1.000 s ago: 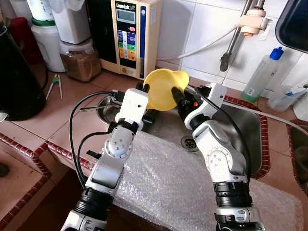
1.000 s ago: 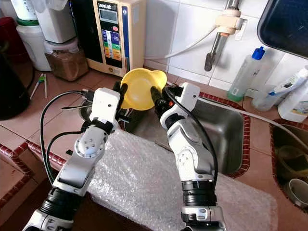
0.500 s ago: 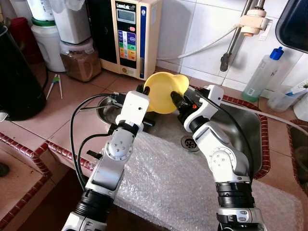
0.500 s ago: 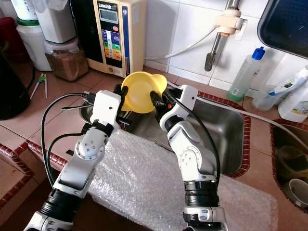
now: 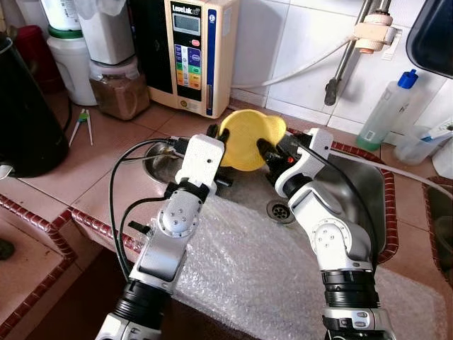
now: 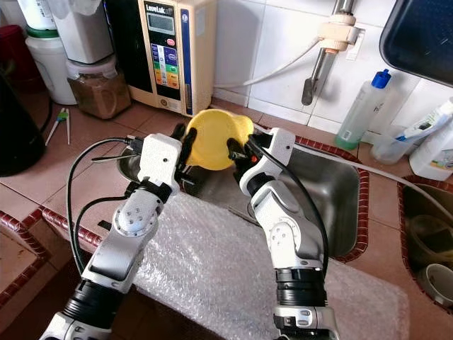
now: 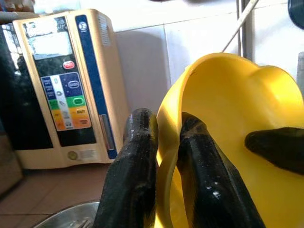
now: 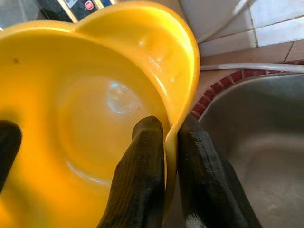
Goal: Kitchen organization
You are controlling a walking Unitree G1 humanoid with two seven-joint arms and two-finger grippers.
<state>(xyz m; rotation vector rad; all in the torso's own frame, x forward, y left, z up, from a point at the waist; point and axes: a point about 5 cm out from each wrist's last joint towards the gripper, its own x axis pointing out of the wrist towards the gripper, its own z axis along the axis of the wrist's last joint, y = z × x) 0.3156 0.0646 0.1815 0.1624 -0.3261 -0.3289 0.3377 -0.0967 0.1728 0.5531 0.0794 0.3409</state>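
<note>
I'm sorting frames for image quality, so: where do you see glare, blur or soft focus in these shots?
Right wrist view: a pale glare spot sits inside the yellow bowl, and the right gripper pinching its rim looks soft up close. Left wrist view: the left gripper on the rim is blurred, the white tiles behind washed out. Left eye view: sharp, evenly lit; the sink has a dull sheen.

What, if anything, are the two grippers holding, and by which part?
Both hold the yellow bowl by its rim: left gripper and right gripper pinch opposite edges.
</note>
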